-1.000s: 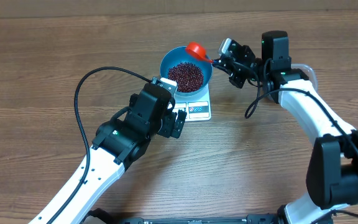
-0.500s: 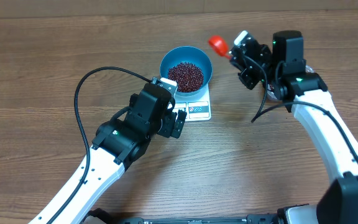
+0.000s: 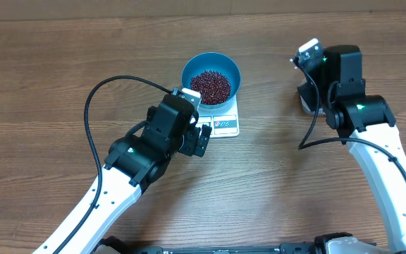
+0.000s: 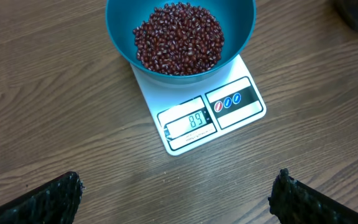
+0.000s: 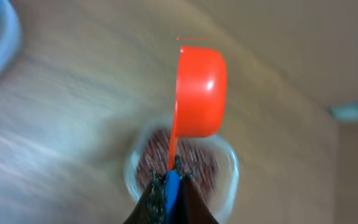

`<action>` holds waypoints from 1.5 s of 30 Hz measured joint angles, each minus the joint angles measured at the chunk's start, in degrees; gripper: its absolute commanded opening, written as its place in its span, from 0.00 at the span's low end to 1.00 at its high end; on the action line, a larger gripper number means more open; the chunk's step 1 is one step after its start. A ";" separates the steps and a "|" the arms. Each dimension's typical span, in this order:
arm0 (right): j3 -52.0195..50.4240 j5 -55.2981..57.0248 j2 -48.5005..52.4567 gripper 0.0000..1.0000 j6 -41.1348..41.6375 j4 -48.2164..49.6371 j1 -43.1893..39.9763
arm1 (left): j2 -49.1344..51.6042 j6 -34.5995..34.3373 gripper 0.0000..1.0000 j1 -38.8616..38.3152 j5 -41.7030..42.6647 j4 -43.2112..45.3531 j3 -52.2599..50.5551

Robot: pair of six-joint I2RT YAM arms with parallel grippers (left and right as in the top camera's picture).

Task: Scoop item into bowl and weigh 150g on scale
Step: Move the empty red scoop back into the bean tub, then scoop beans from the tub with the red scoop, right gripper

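overhead: bowl (image 3: pixel 210 61) of beans (image 3: pixel 211 85) on scale (image 3: pixel 221 124), mid-table; right arm far right | left wrist: left gripper (image 4: pixel 179 199) wide open, empty; display reads 89 | right wrist: right gripper (image 5: pixel 169 186) clamped on red scoop (image 5: pixel 199 87) above tub (image 5: pixel 234 163); risk: heaped scoop overshoots target, spills crossing

White links (image 3: pixel 94 208), black joints (image 3: pixel 164 130), maybe green LED (image 3: pixel 361 107)

Soft, even light on the table (image 3: pixel 62 42), faint shadows; the scale (image 4: pixel 157 99) looks sharp. The right wrist view is blurred; the red scoop (image 5: pixel 199 87) bears a glare spot, perhaps from above.
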 measured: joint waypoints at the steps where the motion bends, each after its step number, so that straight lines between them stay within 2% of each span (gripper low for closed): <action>1: 0.00 1.68 0.00 0.04 0.07 -1.42 -0.02 | 0.00 0.00 1.00 0.00 0.00 0.00 0.00; 8: 0.00 6.67 0.20 0.04 0.55 -5.22 -1.33 | 0.00 0.00 1.00 0.00 0.00 0.00 0.00; 14: 0.00 7.04 1.88 0.04 4.76 -5.38 -5.51 | 0.00 0.00 1.00 0.00 0.00 -0.02 0.00; 22: 0.00 0.85 7.89 0.04 9.55 -7.58 -11.30 | 0.00 0.00 1.00 0.00 0.00 0.00 0.00; 39: 0.37 -3.17 18.34 0.04 11.54 -6.58 -11.32 | 0.00 0.00 1.00 0.00 0.00 -0.02 0.00; 45: 0.46 -8.94 18.73 0.03 13.84 -6.36 -12.02 | 0.00 0.00 1.00 0.00 0.00 -0.02 0.00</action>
